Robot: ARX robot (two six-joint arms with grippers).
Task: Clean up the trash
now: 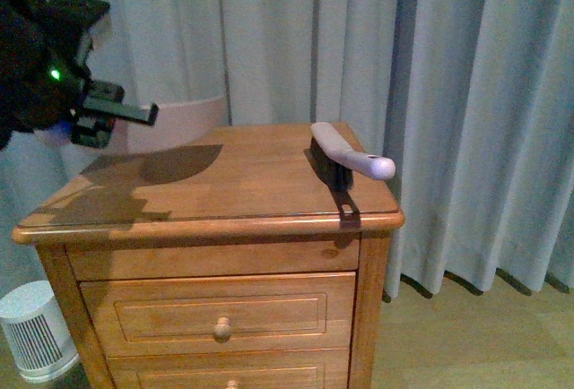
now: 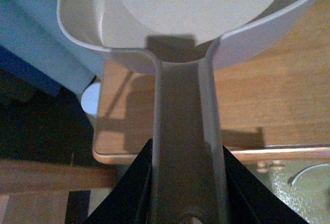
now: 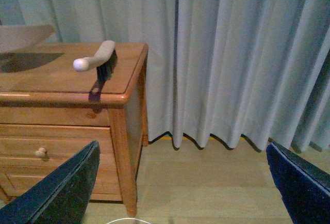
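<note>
No crumpled white paper wad shows in any view. My left gripper (image 1: 100, 109) is at the far left, above the nightstand's left edge, and is shut on the handle of the pale pink dustpan (image 1: 184, 116). In the left wrist view the black jaws (image 2: 186, 182) clamp the dustpan's handle (image 2: 183, 131), and its pan hangs over the wooden top. My right gripper (image 3: 180, 182) is open and empty, low over the floor to the right of the nightstand. It does not show in the front view.
The wooden nightstand (image 1: 224, 219) has drawers with knobs. A brush with a white handle (image 1: 345, 151) lies near its right edge, also in the right wrist view (image 3: 98, 59). Grey curtains (image 1: 466, 93) hang behind. A white ribbed cylinder (image 1: 34, 326) stands on the floor at the left.
</note>
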